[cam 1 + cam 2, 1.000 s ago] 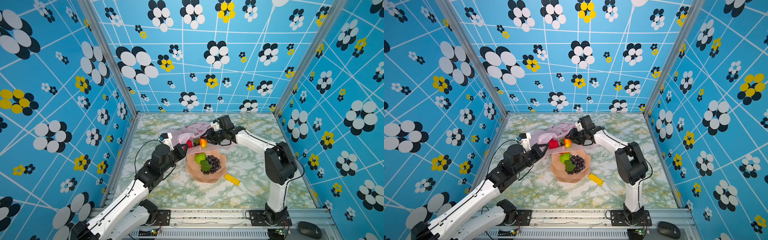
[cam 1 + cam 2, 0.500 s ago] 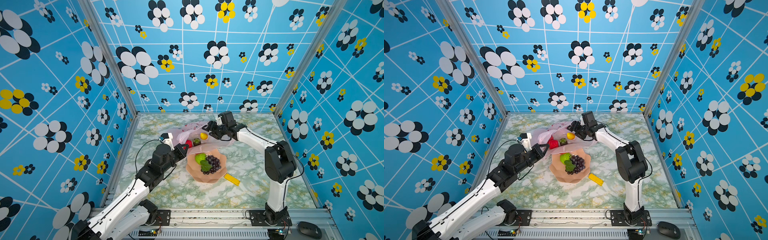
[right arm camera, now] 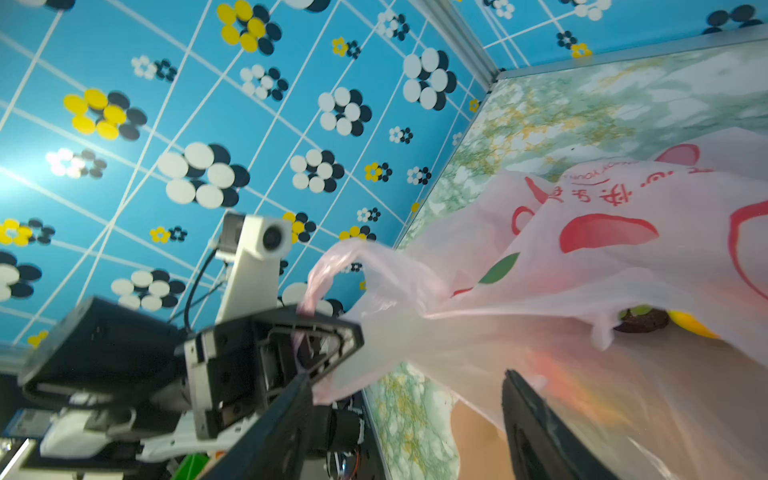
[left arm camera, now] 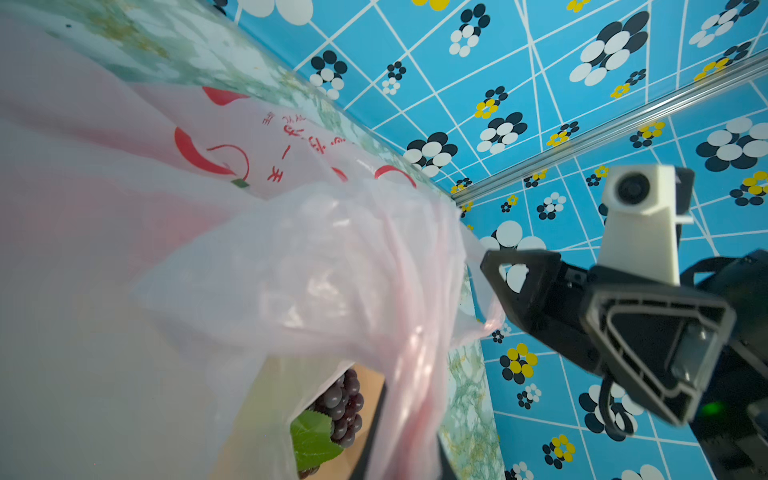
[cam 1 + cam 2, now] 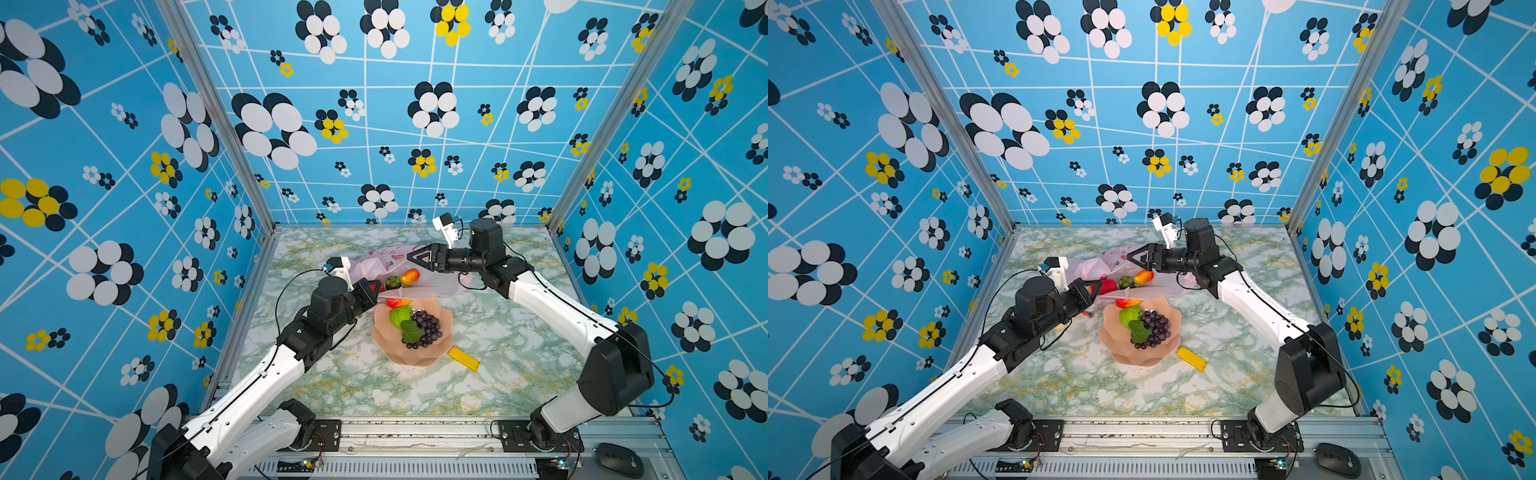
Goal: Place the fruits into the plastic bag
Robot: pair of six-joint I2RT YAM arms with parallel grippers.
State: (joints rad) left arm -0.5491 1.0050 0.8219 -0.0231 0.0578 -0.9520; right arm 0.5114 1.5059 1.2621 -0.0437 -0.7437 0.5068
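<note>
My right gripper (image 5: 413, 257) is empty now, its jaws wide apart. A second ago it carried the red-yellow mango (image 5: 409, 276). Now this fruit lies just below the jaws, inside the mouth of the plastic bag (image 5: 374, 266), touching a dark green fruit (image 5: 392, 282), with a red fruit (image 5: 1108, 286) next to that one. My left gripper (image 5: 372, 289) has stayed shut on the bag's handle and holds the mouth lifted. I judge that one more fruit is delivered. The grapes (image 5: 426, 328), the green fruit (image 5: 400, 316) and a red-orange fruit (image 5: 398, 302) wait on the pink plate (image 5: 440, 351), near the left jaws and nearer my base than the right ones. So the right gripper should go back there.

Both top views show the mango in the bag and the whole plate, but not the left grip. The right wrist view shows it: the loop handle is pinched between the left jaws. The left wrist view shows the grapes under the bag's film, and the right jaws parted just beside the bag's edge.
</note>
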